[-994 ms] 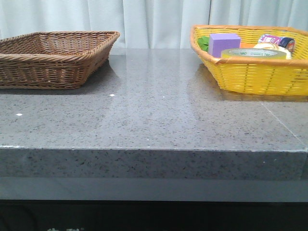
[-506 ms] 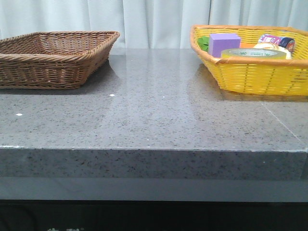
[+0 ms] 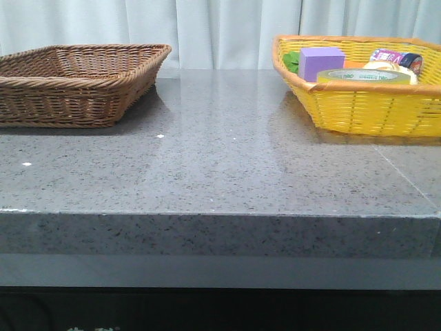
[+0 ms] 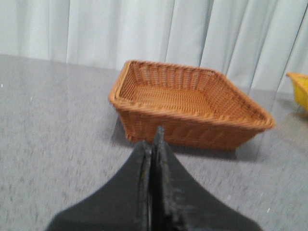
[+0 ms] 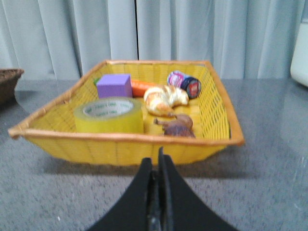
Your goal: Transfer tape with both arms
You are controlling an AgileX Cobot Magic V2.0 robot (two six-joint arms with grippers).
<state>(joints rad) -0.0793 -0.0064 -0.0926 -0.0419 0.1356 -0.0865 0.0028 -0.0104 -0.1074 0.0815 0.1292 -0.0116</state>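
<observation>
Starting out, both pincers pressed together, the right pincer (image 5: 155, 168) must apparently spread and reach the tape (image 5: 109, 115) at the basket's (image 5: 211, 96) left.

Grey speckled stone table (image 3: 227, 158). Brown wicker basket (image 3: 76, 79) at far left. Yellow wicker basket (image 3: 365, 110) at far right holds a purple block (image 3: 320, 62), carrot (image 5: 144, 87), croissant (image 5: 165, 99), brown figurine (image 5: 177, 126). Pale curtain (image 3: 220, 27) behind.

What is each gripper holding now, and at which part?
Nothing. The left gripper and right gripper are shut and empty; the tape lies in the yellow basket.
</observation>
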